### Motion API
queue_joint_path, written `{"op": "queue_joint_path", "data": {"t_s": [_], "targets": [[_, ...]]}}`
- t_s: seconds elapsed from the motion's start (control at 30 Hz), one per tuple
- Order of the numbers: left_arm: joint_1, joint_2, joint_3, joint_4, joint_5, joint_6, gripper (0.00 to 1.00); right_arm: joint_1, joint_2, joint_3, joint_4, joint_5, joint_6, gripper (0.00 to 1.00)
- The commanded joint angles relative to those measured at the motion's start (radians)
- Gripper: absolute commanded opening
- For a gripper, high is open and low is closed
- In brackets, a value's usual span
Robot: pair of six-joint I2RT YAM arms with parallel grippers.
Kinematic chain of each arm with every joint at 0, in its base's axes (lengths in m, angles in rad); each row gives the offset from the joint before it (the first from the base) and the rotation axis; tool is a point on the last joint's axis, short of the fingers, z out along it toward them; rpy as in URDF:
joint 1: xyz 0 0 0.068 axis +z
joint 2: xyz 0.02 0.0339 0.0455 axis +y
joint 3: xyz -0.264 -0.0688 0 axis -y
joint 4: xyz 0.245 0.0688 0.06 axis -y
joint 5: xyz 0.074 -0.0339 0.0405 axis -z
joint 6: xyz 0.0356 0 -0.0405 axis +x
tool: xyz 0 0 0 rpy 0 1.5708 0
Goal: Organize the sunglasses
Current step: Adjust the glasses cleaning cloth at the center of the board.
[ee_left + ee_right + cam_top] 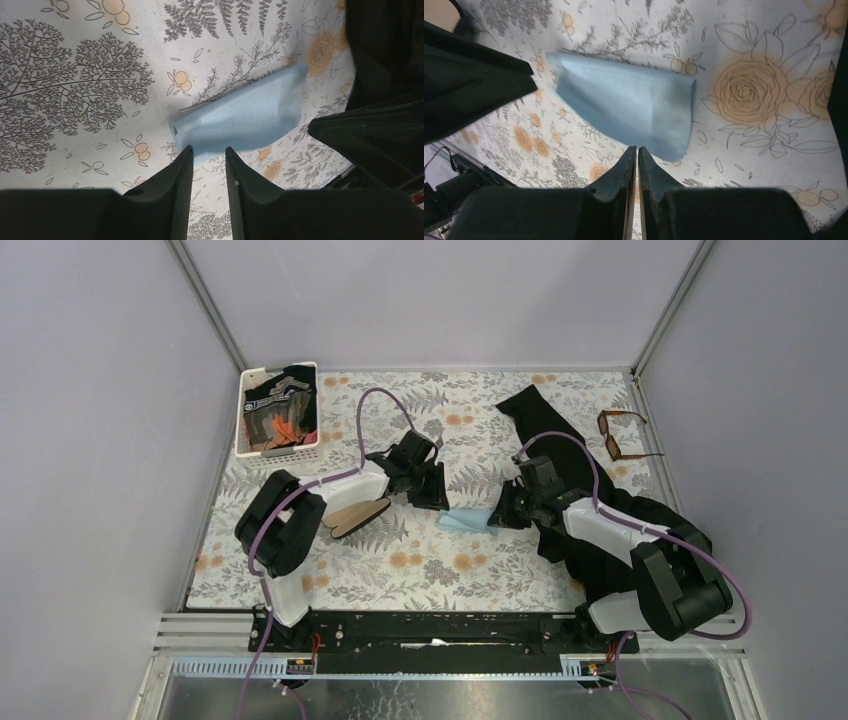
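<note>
Top external | left gripper (pixel 437 504) slightly parted | right gripper (pixel 497 518) together | sunglasses (pixel 610 436) far-right, well apart from both

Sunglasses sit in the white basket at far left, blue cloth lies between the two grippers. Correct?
No. The sunglasses lie on the table at far right, near the black fabric, not in the white basket; the top external view shows it. The blue cloth does lie between the left gripper and right gripper.
</note>
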Motion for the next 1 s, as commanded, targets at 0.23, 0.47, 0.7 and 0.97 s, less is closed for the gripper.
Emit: {"op": "queue_joint_path", "data": {"t_s": [0.23,0.47,0.7,0.97], "targets": [[-0.014,-0.049,-0.005,0.013,-0.001,-0.012,0.35,0.013,0.147,0.125,0.069,0.002,0.009,0.11],[-0.017,-0.056,-0.020,-0.029,-0.074,-0.025,0.34,0.013,0.047,0.067,-0.012,0.106,-0.010,0.19],[-0.082,-0.134,-0.139,-0.006,-0.180,-0.137,0.36,0.013,-0.068,-0.043,-0.063,0.183,0.064,0.33],[-0.104,-0.110,-0.212,0.070,-0.194,-0.221,0.36,0.013,-0.031,-0.102,0.047,0.112,0.166,0.33]]}}
